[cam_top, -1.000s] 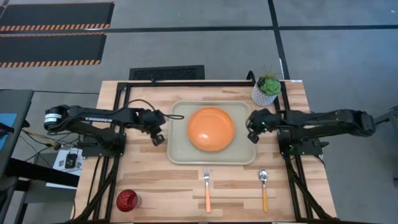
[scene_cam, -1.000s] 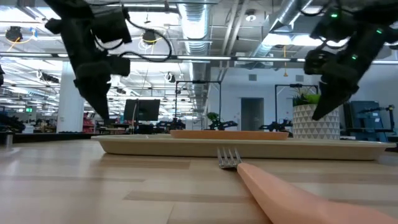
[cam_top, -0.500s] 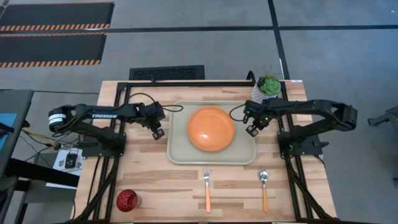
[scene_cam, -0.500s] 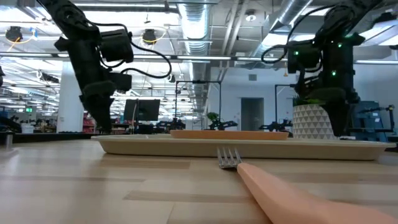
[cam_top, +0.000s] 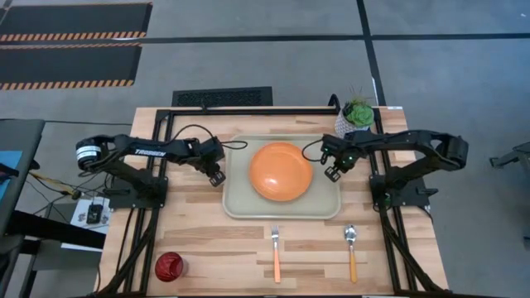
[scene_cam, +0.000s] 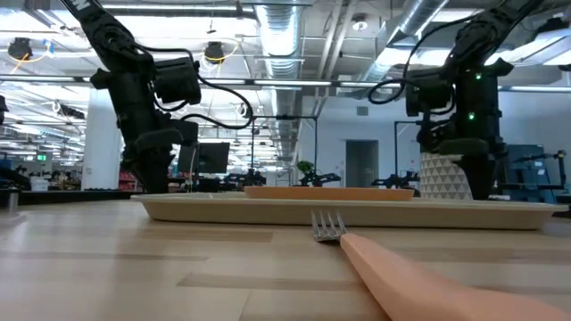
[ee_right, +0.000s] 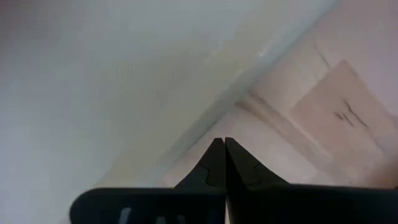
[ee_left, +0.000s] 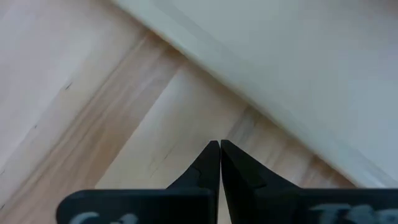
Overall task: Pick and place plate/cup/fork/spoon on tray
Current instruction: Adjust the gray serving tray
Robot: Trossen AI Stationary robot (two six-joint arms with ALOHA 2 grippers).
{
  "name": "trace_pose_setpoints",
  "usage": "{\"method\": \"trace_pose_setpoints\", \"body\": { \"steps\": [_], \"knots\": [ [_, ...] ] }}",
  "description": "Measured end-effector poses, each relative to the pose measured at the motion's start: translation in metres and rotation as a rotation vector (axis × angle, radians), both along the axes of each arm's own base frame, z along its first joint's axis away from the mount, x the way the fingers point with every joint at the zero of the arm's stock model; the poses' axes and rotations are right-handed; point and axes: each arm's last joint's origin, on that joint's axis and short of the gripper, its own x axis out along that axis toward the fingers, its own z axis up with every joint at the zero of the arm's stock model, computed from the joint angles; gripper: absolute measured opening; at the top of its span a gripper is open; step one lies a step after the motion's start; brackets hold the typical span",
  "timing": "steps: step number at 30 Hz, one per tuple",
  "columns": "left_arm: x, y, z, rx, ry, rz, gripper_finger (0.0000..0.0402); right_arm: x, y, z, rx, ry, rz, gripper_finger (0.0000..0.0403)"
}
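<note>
With plate [cam_top: 281,171] already on tray [cam_top: 238,207], next is fork [cam_top: 276,252], spoon [cam_top: 351,249] or cup [cam_top: 169,266] — all near front edge. Left gripper [cam_top: 217,178] and right gripper [cam_top: 331,173] both pressed together, empty, at tray's sides — spread fingers before descending, grab handle mid-length.

Orange plate [cam_top: 281,171] lies flat, centred on beige tray [cam_top: 240,207]. Fork [cam_top: 276,252] and spoon [cam_top: 352,251] are laid on bare wood near the tray; red cup [cam_top: 169,266] stands well apart.

left tool [cam_top: 218,177] closed, right tool [cam_top: 331,173] closed
</note>
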Motion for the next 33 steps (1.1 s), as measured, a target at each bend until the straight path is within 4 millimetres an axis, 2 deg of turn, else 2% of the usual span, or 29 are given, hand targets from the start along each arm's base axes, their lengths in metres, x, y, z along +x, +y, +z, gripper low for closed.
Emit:
{"method": "trace_pose_setpoints", "body": {
  "steps": [24, 33],
  "knots": [
    [-0.005, -0.007, -0.002, -0.049, 0.059, 0.029, 0.0, 0.023, 0.01, -0.004, -0.003, -0.144, 0.092, 0.0008],
    [-0.009, -0.02, 0.007, -0.055, 0.071, 0.027, 0.0, 0.025, 0.01, -0.004, -0.005, -0.163, 0.102, 0.0008]
  ]
}}
